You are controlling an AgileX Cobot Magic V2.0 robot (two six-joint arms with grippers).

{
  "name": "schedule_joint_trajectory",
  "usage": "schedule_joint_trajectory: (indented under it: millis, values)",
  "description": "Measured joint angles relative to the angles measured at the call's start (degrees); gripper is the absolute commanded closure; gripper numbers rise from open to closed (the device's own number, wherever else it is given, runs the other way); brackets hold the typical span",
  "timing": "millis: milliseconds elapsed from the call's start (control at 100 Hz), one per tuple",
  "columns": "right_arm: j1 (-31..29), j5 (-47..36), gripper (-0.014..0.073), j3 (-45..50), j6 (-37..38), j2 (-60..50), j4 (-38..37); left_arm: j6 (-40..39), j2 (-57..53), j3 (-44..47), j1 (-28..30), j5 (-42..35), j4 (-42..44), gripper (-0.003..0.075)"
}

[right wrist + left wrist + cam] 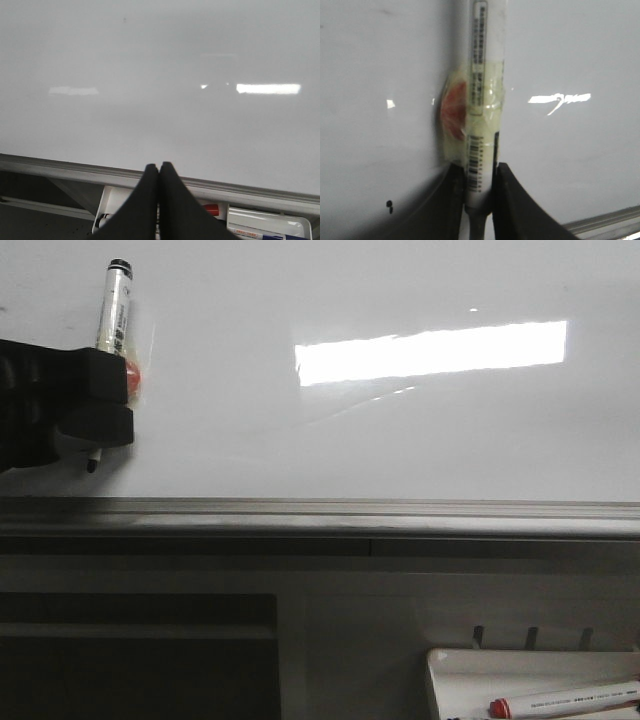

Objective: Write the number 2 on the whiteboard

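Note:
The whiteboard (400, 440) fills the upper part of the front view, glossy and white. My left gripper (118, 398) is at its far left, shut on a white marker (113, 310) wrapped in yellowish tape with a red patch. The marker's black tip (92, 465) points down at the board; contact is unclear. In the left wrist view the black fingers (512, 200) of the left gripper (479, 172) clamp the marker barrel (482, 75). My right gripper (159, 167) is shut with nothing in it, hanging over the board's lower edge. The number 2 is out of view.
A grey metal edge strip (320, 512) runs along the board's near side. Below it at the right, a white tray (440, 660) holds a red-capped marker (565, 702). A tiny black speck (389, 204) marks the board near the left fingers. A bright light reflection (430, 350) lies mid-board.

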Motion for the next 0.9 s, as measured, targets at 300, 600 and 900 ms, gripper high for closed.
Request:
schedule_joint_trajectory:
  millis: [300, 600, 900]
  values:
    - [5.8, -0.3, 0.0645, -0.2, -7.7, 0.6, 4.9, 0.0, -5.3, 0.0, 0.0, 1.3, 22.7, 0.0741]
    - [29.1, -3.9, 0.0297, -3.1, -15.3, 9.6, 7.6, 0.1, -11.2, 0.4, 0.0, 5.8, 57.5, 0.0741]
    - [38.3, -14.6, 0.0124, -6.8, -16.1, 20.9, 7.1, 0.3, -12.5, 0.5, 0.0, 6.9, 70.2, 0.0741]
